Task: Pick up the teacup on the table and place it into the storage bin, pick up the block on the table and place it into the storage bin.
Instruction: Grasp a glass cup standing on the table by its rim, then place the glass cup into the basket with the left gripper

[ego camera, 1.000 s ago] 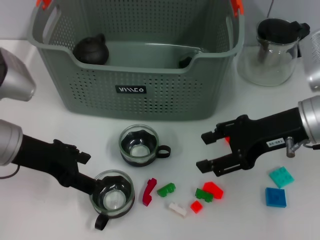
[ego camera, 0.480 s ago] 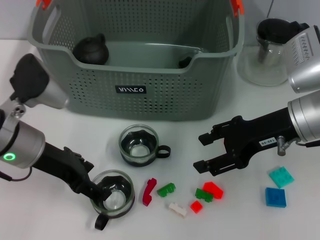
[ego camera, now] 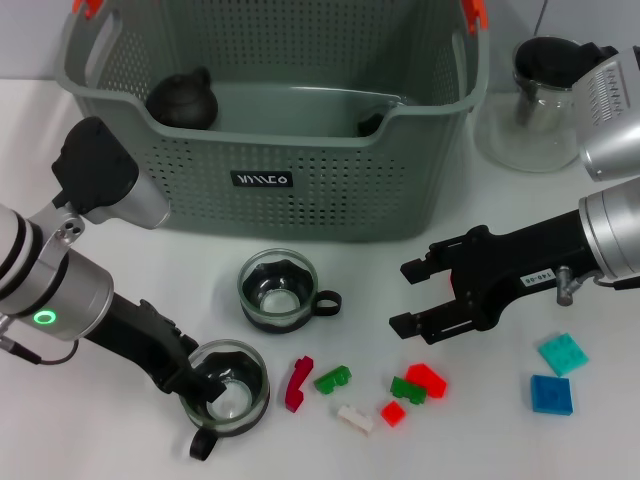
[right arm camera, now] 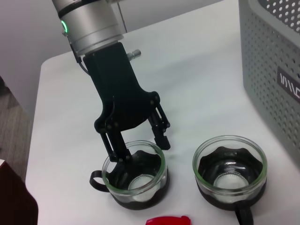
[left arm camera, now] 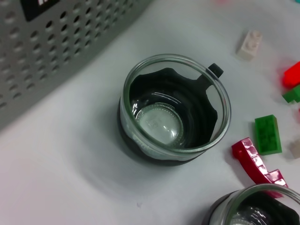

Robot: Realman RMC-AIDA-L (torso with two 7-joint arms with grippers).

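The storage bin (ego camera: 270, 130) stands at the back of the table (ego camera: 560, 440), its labelled wall facing the robot, and it already holds a dark round teapot (ego camera: 183, 100) in its left back corner and another dark item, mostly hidden, toward the right. To its right, outside it, stands a glass teapot (ego camera: 548, 105) with a black lid. The left gripper (ego camera: 212, 385) is at the nearer teacup (ego camera: 226, 388), low on the left of the table; the right wrist view shows its fingers (right arm camera: 161, 136) apart, one dipping inside the glass rim and the other outside, so the wall sits between them but is not yet pinched. The step in hand looks like securing this cup: the fingers should close squarely on the rim wall away from the handle, grip gently since glass is slick, then lift straight up before swinging over the bin's high wall and lowering into a free patch of floor clear of the dark teapot. The second teacup (ego camera: 277, 291) stands empty just behind, between the first and the bin, near enough to be knocked on a careless lift. The right gripper (ego camera: 412, 297) hovers open above the scatter of small blocks (ego camera: 425, 380), red, green and white in the middle, two blue ones (ego camera: 552, 393) well apart to the right.
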